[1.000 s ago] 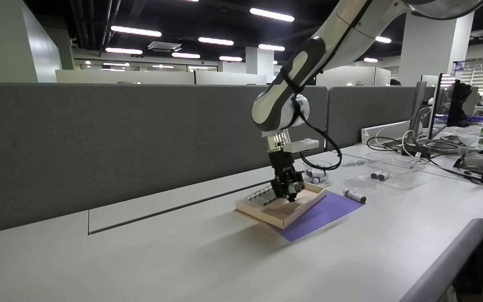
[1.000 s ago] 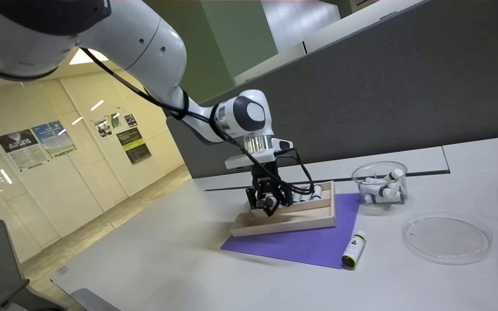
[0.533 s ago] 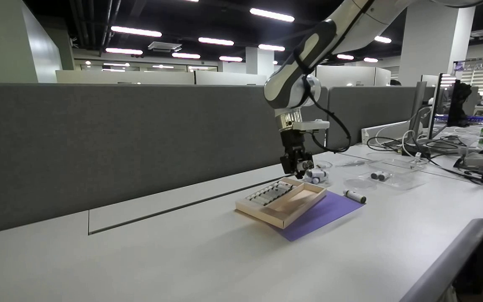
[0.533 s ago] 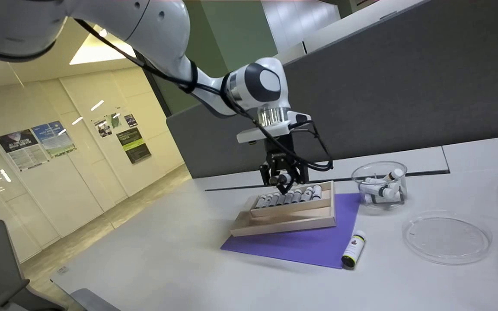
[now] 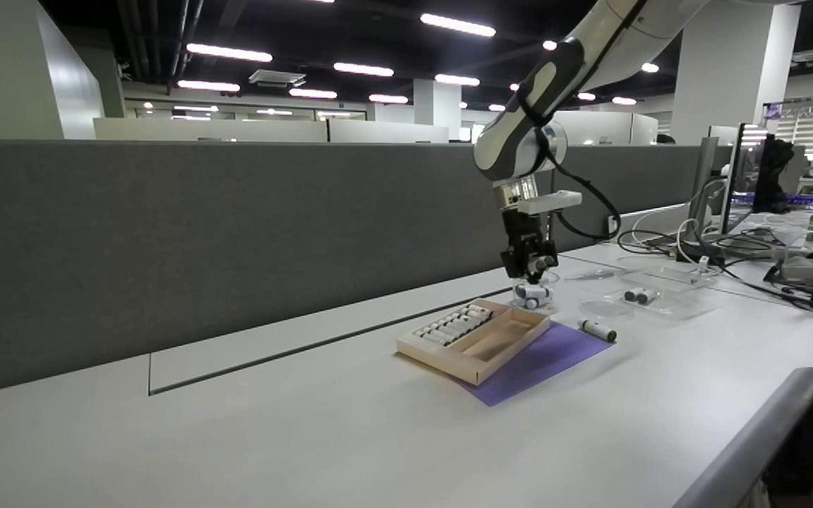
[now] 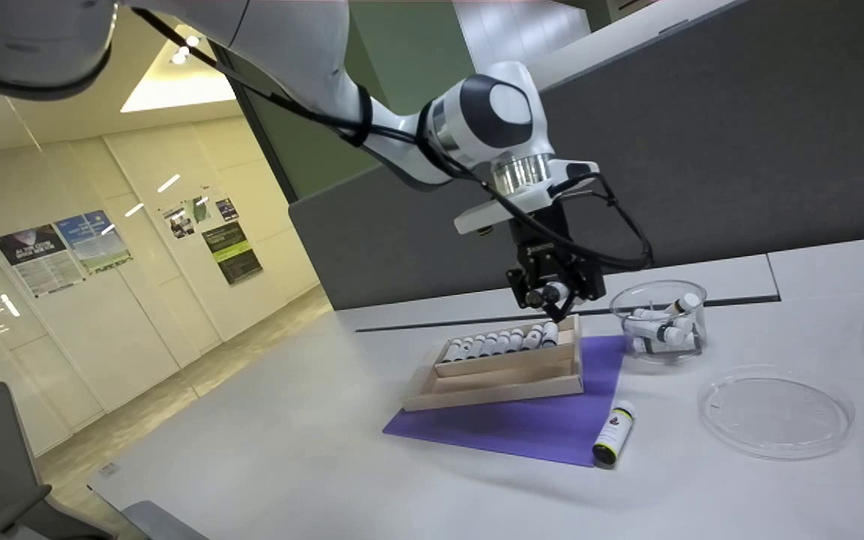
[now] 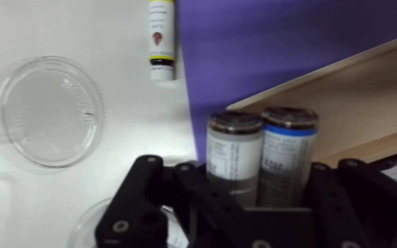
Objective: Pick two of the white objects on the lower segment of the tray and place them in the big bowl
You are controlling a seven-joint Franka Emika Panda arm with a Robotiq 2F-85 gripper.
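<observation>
The white desk spreads below me, and a dark grey partition stands along its twelve-o'clock side in an exterior view. On the desk lies a purple sheet, with the wooden tray partly over it. Taking that tray's middle as my dial there, the wide, shallow see-through bowl sits just past three o'clock, well apart from it. A smaller, deeper clear vessel stands between two and three o'clock, with a heap of vials inside. My gripper hangs in the air at one o'clock. A yellow-banded bottle lies on its side at four o'clock, just beside the sheet's edge. A row of white vials lies in the tray's twelve-o'clock compartment. Last, I am clamped on two white-labelled vials side by side: in the wrist view, a grey-banded vial toward nine o'clock and a blue-banded vial toward three, their dark ends pointing to twelve.
</observation>
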